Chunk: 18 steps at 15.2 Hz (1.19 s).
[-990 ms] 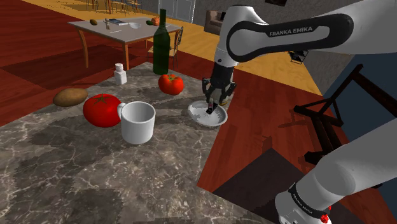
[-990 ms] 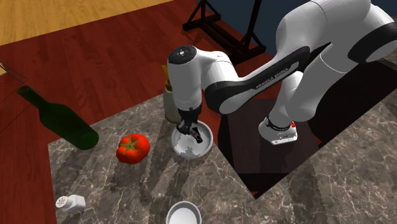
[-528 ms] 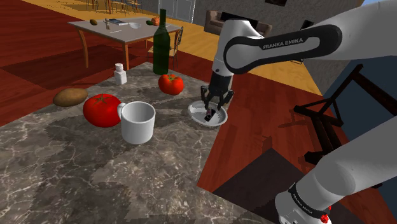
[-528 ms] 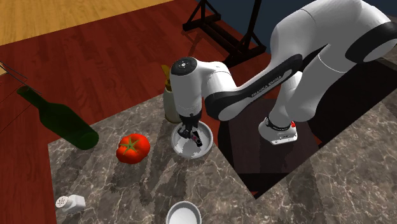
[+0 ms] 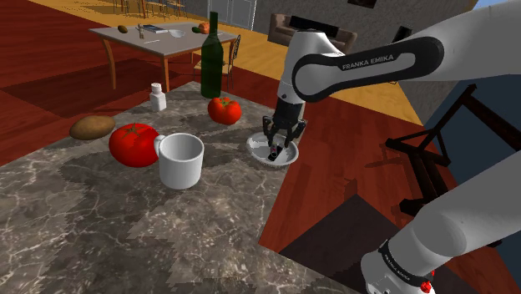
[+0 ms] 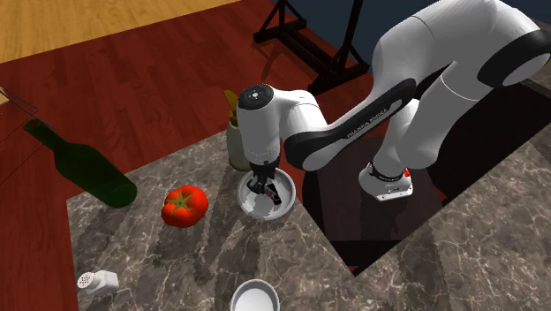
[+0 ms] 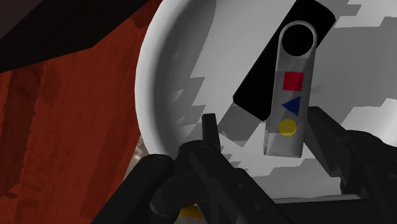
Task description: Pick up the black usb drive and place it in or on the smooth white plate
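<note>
**The drive is lying in the plate and the claw is standing open above it**

In the shoulder view the gripper (image 5: 280, 144) is hanging low over the white plate (image 5: 255, 149), a little right of the picture's middle. The plate is sitting near the edge of the marble counter (image 5: 100, 225). The white mug (image 5: 180, 160) and the big tomato (image 5: 134, 144) are standing well apart from it, toward that view's left.

In the wrist view the usb drive (image 7: 291, 95), black with a silver swivel cover, is lying flat inside the plate and throwing a shadow on it. The two fingers are standing apart. The drive is lying between them, close beside one finger, and the other finger (image 7: 210, 130) is clearly not touching it. So the claw is released and is grasping nothing.

As I am judging it, the main part of the task is done, because the drive is resting in the plate. What is remaining is only to lift the hand straight up without catching the drive.
</note>
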Each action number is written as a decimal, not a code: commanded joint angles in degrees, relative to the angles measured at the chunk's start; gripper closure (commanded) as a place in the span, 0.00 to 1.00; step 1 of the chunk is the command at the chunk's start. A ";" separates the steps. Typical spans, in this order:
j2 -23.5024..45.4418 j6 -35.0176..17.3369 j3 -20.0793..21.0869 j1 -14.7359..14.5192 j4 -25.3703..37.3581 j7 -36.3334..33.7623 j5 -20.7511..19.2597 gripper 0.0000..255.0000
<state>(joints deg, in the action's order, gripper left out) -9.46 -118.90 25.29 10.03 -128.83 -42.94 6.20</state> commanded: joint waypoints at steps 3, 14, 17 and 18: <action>0.00 0.00 0.00 0.00 0.00 0.00 0.00 0.00; -2.23 7.45 -0.75 0.16 5.34 0.51 0.47 0.00; -2.23 7.45 -0.75 0.16 5.34 0.51 0.47 0.00; -2.23 7.45 -0.74 0.16 5.34 0.51 0.47 0.00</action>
<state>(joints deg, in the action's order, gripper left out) -11.69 -111.48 24.55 10.19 -123.50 -42.42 6.67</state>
